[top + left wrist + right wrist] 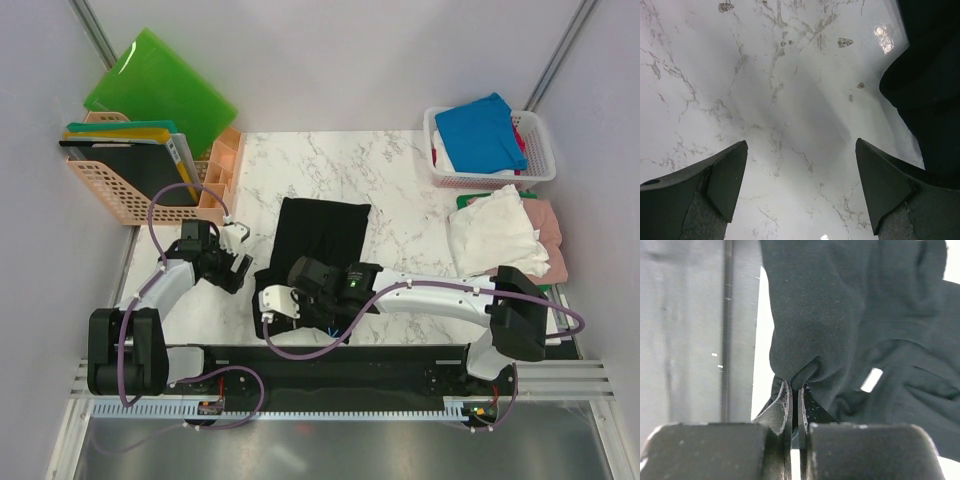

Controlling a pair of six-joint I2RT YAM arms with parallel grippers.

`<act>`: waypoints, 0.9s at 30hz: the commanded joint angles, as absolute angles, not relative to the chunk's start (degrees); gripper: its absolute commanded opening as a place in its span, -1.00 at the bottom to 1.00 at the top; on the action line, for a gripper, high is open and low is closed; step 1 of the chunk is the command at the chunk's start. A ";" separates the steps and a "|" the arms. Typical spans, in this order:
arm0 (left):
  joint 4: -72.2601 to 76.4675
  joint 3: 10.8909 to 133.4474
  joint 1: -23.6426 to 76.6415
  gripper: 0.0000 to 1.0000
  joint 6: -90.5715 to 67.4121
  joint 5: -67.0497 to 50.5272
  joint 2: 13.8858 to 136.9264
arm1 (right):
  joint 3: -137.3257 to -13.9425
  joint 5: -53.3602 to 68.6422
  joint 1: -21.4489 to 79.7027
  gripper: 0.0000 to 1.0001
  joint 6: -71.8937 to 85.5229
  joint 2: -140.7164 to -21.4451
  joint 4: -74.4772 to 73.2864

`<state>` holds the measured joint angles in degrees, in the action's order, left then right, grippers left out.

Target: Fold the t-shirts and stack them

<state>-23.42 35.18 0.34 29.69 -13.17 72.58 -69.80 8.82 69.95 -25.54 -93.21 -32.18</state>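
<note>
Black t-shirt lies partly folded at the centre of the desk, near edge pinched.
Left fingers stand wide apart over bare marble just left of the cloth, holding nothing; right fingers are clamped on a fold at its near-left edge.

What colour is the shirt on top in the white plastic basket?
The soft cloth t-shirt is bright blue, clearest in the top external view.

Marble table; black t-shirt atop
</note>
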 commanded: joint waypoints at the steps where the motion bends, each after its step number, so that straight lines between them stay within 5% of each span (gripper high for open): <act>1: -21.53 35.24 0.09 0.90 31.20 -13.01 72.25 | -73.21 3.70 69.70 -1.00 -30.31 -89.65 -31.55; 8: -21.71 35.68 0.09 0.90 31.03 -13.01 72.68 | -76.19 -4.30 66.98 -1.00 -35.32 -88.68 -29.36; 27: -22.15 34.98 0.09 0.90 30.94 -12.83 72.51 | -95.01 -0.17 44.39 -1.00 -40.25 -101.07 -26.55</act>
<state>-23.44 35.18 0.34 29.69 -12.51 72.58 -92.55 -1.04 45.93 -38.72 -98.85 -29.47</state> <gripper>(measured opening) 0.952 0.027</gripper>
